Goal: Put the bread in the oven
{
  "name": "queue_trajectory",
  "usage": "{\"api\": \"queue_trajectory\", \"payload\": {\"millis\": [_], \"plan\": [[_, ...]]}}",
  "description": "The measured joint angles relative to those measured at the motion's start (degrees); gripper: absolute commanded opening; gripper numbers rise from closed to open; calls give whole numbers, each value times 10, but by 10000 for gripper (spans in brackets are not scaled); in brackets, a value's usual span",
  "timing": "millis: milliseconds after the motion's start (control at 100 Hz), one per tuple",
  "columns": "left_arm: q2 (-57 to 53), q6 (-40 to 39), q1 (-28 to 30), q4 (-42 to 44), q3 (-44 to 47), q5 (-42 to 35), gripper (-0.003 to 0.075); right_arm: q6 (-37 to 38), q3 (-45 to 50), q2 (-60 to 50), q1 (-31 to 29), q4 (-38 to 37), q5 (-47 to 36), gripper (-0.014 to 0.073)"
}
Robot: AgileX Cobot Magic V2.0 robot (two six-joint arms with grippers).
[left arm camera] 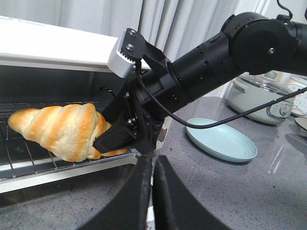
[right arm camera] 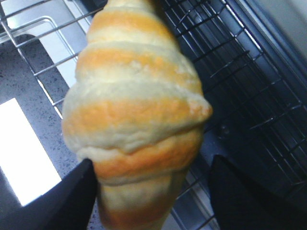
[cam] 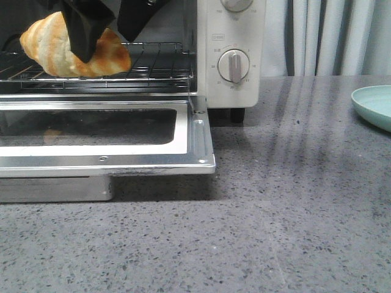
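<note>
Bread's basically in the oven

The right gripper (cam: 107, 33) is reaching into the oven (cam: 232, 55), and the bread (cam: 73, 46) sits on the wire rack (cam: 159, 67) toward its left side. Its fingers (right arm camera: 72, 196) look spread a bit, one touching the roll's end and the other standing clear. The door (cam: 183, 143) is dropped flat over the worktop (cam: 275, 213). The left gripper (left arm camera: 152, 191) hangs outside with its tips pressed together, holding nothing. A teal plate (cam: 374, 105) sits at the worktop's right edge.
</note>
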Motion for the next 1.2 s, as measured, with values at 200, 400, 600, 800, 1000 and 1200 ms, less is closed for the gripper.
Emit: {"api": "queue_trajectory", "payload": {"millis": [200,400,600,800,1000,1200], "plan": [[0,0,0,0,0,0,-21,10,0,-10,4,10,0,377],[0,0,0,18,0,0,-21,5,-1,-43,17,-4,-25,283],[0,0,0,27,0,-3,-21,-1,-7,-64,17,-20,-34,-66],[0,0,0,32,0,-17,-22,-1,-7,-98,38,-19,7,-66],[0,0,0,33,0,-17,-22,-9,46,-193,93,-18,34,-66],[0,0,0,52,0,-18,-21,-14,218,-381,120,-19,-3,-66]]}}
